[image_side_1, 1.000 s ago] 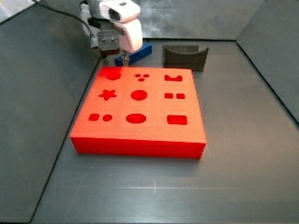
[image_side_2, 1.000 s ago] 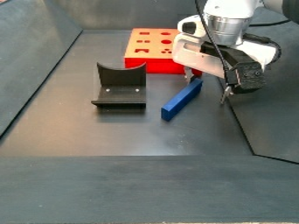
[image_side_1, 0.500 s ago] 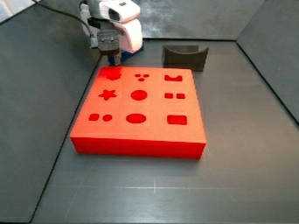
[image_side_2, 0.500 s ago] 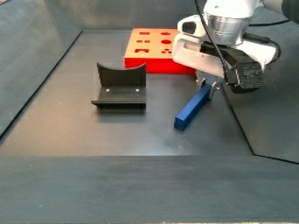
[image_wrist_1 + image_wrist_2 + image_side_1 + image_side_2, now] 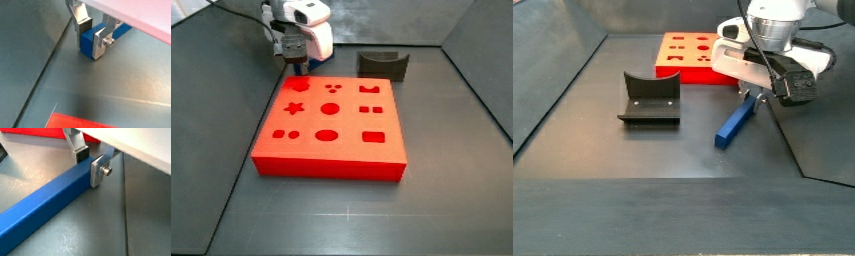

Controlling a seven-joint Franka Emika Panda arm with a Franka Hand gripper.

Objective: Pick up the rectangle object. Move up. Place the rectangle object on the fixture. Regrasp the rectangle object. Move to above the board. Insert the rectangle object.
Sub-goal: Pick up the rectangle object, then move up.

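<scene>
Blue and matte, the rectangle object (image 5: 735, 119) lies on the dark floor, one end in the gripper, between the fixture (image 5: 648, 99) and the right wall. Both wrist views show the flat silver fingers (image 5: 99, 170) clamped against the bar's (image 5: 87, 41) sides near one end. Only a side view shows the red-orange board (image 5: 327, 126) whole, with star, circle and rectangle holes; there the bar is hidden behind the gripper (image 5: 297, 62).

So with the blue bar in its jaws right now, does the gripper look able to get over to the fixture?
Probably yes. The gripper is shut on the rectangle object, still resting on the floor, and the floor between it and the fixture looks open. The board sits behind, off that path.
</scene>
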